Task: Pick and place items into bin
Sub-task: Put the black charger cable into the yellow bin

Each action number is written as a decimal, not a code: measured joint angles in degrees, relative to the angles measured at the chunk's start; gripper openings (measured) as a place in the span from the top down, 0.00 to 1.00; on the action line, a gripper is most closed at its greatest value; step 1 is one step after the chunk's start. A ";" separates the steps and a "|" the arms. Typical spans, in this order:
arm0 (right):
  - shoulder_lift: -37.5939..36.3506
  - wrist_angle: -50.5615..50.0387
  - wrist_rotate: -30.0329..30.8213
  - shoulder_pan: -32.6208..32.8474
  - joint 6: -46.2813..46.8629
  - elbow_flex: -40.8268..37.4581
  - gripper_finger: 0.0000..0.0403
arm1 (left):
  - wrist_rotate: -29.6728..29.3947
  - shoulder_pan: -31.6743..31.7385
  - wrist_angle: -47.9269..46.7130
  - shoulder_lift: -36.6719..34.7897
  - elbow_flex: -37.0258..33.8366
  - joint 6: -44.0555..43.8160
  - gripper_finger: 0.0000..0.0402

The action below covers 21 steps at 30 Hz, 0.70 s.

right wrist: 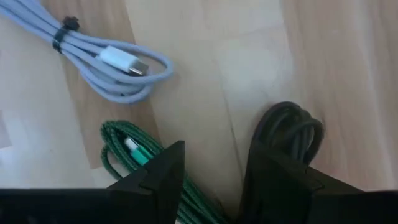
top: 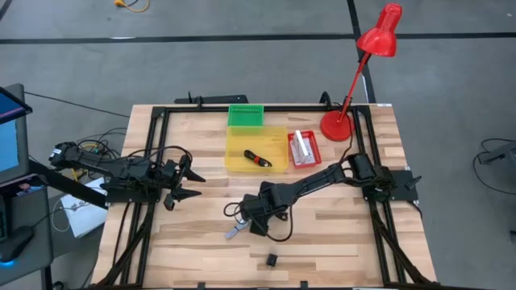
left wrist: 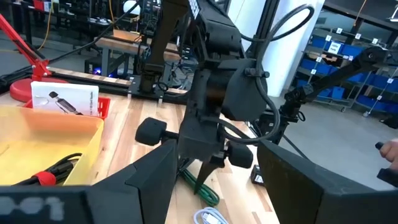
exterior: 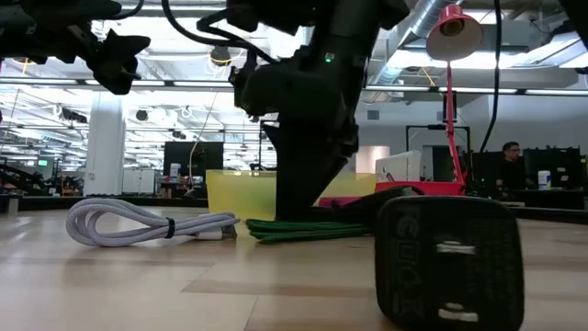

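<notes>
The right pincer point(right wrist: 211, 180) hangs low over the tabletop point(top: 339, 242), fingers apart with one tip on the green cable point(right wrist: 121, 155), placed to grip it for the yellow bin point(top: 238, 153). A white cable point(right wrist: 106, 59) lies beside. The left pincer point(top: 189, 184) waits, spread, aside.

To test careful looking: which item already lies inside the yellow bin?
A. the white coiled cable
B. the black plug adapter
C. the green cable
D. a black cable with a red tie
D: the overhead view shows the black cable with a red tie inside the yellow bin; the white cable, green cable and black plug adapter lie on the table.
</notes>
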 joint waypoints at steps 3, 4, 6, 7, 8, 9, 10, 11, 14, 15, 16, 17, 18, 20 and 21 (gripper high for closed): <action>-0.04 -0.30 -0.11 -0.22 0.03 -0.02 0.57 | 0.02 0.00 0.00 -0.01 0.00 0.00 0.47; -0.04 -0.33 -0.14 -0.24 0.12 -0.02 0.58 | 0.00 0.00 0.00 -0.01 0.00 0.00 0.47; -0.04 -0.30 0.15 -0.32 0.71 -0.04 0.61 | 0.02 0.00 0.00 -0.02 0.00 0.00 0.47; -0.07 -0.31 0.24 -0.33 1.22 -0.06 0.64 | 0.00 0.00 0.00 -0.02 0.00 -0.01 0.47; -0.07 -0.30 0.26 -0.35 1.46 -0.08 0.67 | 0.01 0.00 0.01 -0.02 0.00 0.00 0.47; -0.07 -0.30 0.26 -0.35 1.49 -0.09 0.71 | 0.01 0.00 0.01 -0.02 0.00 0.00 0.47; -0.07 -0.28 0.25 -0.35 1.51 -0.11 0.75 | 0.02 0.00 0.02 -0.02 0.00 0.00 0.47; -0.07 -0.29 0.20 -0.35 1.51 -0.12 0.80 | 0.00 0.00 0.00 -0.02 0.00 0.00 0.47; -0.07 -0.33 0.02 -0.35 1.51 -0.20 0.96 | 0.02 0.00 0.00 -0.02 0.00 0.00 0.47; -0.07 -0.29 0.03 -0.34 1.63 -0.20 0.97 | 0.01 0.00 0.00 -0.02 0.00 0.00 0.47; -0.07 -0.28 0.12 -0.29 2.35 -0.20 0.98 | 0.01 0.00 0.02 -0.02 0.00 -0.01 0.47; -0.07 -0.30 0.21 -0.28 3.22 -0.20 0.97 | 0.00 0.00 0.01 -0.02 0.00 -0.01 0.47; -0.07 -0.28 0.22 -0.28 3.70 -0.20 0.98 | 0.02 0.00 0.01 -0.01 0.00 0.00 0.47; -0.30 -0.35 0.19 -0.19 4.08 -0.20 0.99 | 0.02 0.00 0.02 -0.02 0.00 0.00 0.47; -0.56 -0.41 0.21 -0.04 4.13 -0.20 0.99 | 0.00 0.00 0.00 -0.02 0.00 0.00 0.47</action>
